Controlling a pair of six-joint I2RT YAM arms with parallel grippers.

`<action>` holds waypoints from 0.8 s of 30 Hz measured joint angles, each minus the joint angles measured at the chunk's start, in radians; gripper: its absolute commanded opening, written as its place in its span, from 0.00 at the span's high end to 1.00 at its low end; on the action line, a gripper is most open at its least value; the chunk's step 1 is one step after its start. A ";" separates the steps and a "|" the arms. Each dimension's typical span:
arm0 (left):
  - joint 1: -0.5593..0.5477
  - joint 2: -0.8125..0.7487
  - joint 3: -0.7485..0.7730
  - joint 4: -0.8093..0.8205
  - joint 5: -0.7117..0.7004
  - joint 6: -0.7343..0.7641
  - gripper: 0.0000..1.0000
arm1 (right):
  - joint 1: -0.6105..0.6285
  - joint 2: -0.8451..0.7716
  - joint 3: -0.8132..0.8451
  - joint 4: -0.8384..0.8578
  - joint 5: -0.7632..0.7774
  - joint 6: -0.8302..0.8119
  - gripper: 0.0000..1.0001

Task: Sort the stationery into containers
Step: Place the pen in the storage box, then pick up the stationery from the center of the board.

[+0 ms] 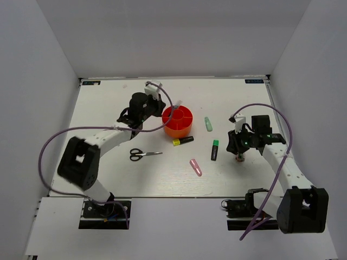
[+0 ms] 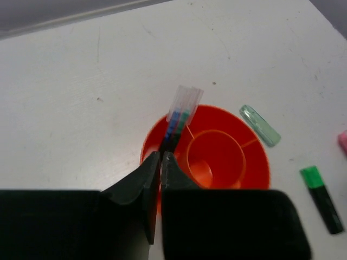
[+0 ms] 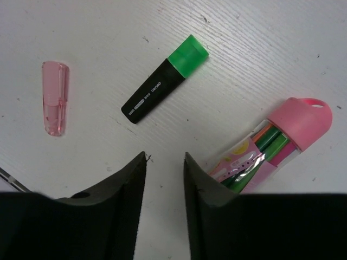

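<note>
White matte tabletop seen under everything, fine grain lines running across it. Few small dark specks noted on surface in right wrist view. Tabletop enclosed on three sides by plain pale grey panels: back wall, left wall, right wall. Small bluish label fixed at far right corner; small dark label at far left corner. Print on both too small to be read.
</note>
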State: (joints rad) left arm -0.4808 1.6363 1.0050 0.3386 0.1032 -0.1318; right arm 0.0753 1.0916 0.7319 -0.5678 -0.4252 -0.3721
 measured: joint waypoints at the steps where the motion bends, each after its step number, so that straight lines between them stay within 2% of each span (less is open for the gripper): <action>1: 0.000 -0.056 -0.003 -0.072 -0.014 -0.006 0.66 | 0.003 0.021 0.011 -0.003 0.002 0.001 0.56; 2: 0.000 -0.122 0.001 -0.160 -0.028 -0.014 0.55 | 0.006 0.051 0.028 -0.005 0.003 0.002 0.52; 3: 0.000 -0.182 0.007 -0.238 -0.042 -0.025 0.44 | 0.013 0.091 0.058 -0.007 0.006 0.002 0.41; 5: 0.000 -0.310 0.026 -0.414 -0.079 -0.050 0.26 | 0.027 0.206 0.156 -0.022 0.010 0.008 0.34; 6: 0.000 -0.374 0.027 -0.489 -0.099 -0.061 0.24 | 0.037 0.295 0.238 -0.027 0.012 0.015 0.29; 8: 0.000 -0.494 -0.008 -0.618 -0.132 -0.082 0.17 | 0.059 0.452 0.397 -0.031 0.017 0.032 0.29; 11: 0.003 -0.648 -0.154 -0.732 -0.171 -0.102 0.10 | 0.095 0.633 0.565 0.006 0.044 0.068 0.29; 15: 0.013 -0.794 -0.348 -0.913 -0.212 -0.121 0.08 | 0.137 0.816 0.682 0.020 0.090 0.133 0.29; 19: 0.015 -0.851 -0.378 -1.012 -0.232 -0.121 0.08 | 0.161 0.932 0.748 0.025 0.130 0.189 0.30; 24: 0.018 -0.924 -0.393 -1.041 -0.246 -0.120 0.08 | 0.190 0.958 0.753 0.027 0.185 0.232 0.34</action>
State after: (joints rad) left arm -0.4629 0.7128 0.6117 -0.7025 -0.1425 -0.2520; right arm 0.2653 2.0495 1.4849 -0.5411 -0.2401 -0.1402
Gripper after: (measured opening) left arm 0.919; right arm 0.674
